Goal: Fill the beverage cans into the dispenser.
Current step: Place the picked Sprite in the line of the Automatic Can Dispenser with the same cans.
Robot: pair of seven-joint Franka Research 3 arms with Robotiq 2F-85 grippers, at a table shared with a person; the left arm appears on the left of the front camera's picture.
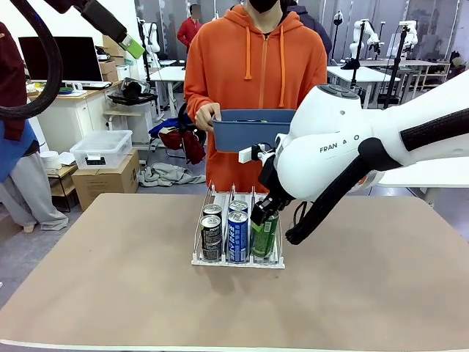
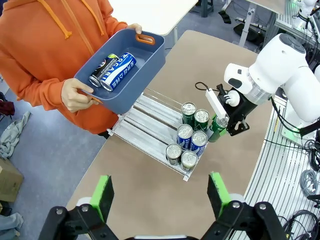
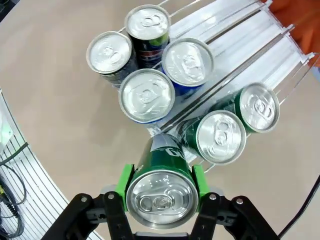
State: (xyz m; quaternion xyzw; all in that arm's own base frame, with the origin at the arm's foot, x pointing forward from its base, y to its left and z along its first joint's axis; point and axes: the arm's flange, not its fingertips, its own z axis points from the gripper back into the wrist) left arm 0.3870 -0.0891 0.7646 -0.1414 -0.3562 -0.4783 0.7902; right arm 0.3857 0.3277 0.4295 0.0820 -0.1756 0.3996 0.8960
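The dispenser (image 1: pixel 220 260) stands mid-table with several beverage cans at its front end: dark cans (image 1: pixel 211 236) in the left lane, blue cans (image 1: pixel 237 236) in the middle, green cans (image 3: pixel 220 136) in the right lane. My right gripper (image 1: pixel 265 218) is shut on a tilted green can (image 3: pixel 161 192), at the front end of the green lane. My left gripper (image 2: pixel 160 192) hangs open and empty, high above the table. The person holds a blue bin (image 2: pixel 150 55) over the dispenser's far end, with a dark can (image 2: pixel 102 70) and a blue can (image 2: pixel 120 67) lying in it.
The person in an orange hoodie (image 1: pixel 253 66) stands at the far table edge. The dispenser's far half (image 2: pixel 145 117) holds no cans. Bare tabletop (image 1: pixel 110 279) spreads on both sides. My right arm (image 1: pixel 344 150) crosses in from the right.
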